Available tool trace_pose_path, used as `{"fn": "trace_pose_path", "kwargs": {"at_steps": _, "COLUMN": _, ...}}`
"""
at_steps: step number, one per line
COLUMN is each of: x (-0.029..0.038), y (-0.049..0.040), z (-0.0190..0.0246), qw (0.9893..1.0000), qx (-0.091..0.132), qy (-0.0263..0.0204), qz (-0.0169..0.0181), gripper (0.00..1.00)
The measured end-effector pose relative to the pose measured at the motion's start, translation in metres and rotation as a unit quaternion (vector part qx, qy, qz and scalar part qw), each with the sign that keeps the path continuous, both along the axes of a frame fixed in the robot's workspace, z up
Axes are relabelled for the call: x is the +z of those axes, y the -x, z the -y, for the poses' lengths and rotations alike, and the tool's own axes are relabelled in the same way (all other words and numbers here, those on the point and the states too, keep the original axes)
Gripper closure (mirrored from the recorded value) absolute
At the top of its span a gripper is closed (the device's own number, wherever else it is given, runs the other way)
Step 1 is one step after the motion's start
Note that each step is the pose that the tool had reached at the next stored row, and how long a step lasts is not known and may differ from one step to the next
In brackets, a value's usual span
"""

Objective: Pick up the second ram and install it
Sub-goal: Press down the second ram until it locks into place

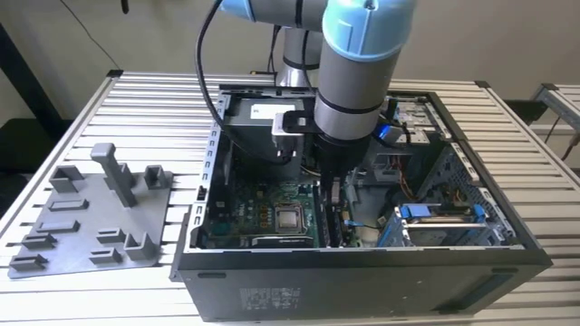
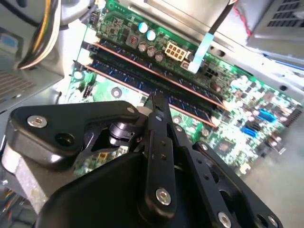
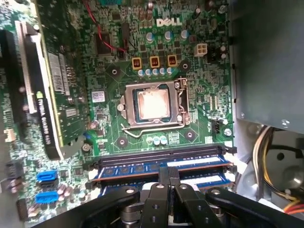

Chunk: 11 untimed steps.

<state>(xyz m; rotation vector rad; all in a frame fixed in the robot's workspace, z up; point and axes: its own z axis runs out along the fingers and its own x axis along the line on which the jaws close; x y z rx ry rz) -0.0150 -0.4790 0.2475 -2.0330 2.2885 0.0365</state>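
- Your jaws are together, tips pressing on the second ram [image 3: 161,167], directly beneath.
- Stick lies in its motherboard [image 3: 156,61] slot, long axis crosswise to the jaws.

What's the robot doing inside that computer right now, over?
Hand down inside the open case, fingers together over the memory slots. RAM stick lying in its slot right under the fingertips. Nothing in the way.

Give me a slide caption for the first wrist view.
Gripper poised over the memory slots, beside the seated processor on the motherboard.
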Motion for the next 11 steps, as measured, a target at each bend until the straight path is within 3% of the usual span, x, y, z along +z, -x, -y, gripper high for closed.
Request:
{"fn": "trace_pose_path", "kwargs": {"at_steps": 4, "x": 0.0175, "y": -0.0001, "z": 0.0, "qw": 1.0, "qx": 0.0, "qy": -0.0001, "qz": 0.0, "gripper": 0.89}}
{"fn": "trace_pose_path", "kwargs": {"at_steps": 11, "x": 0.0182, "y": 0.0, "z": 0.0, "qw": 1.0, "qx": 0.0, "qy": -0.0001, "qz": 0.0, "gripper": 0.89}}
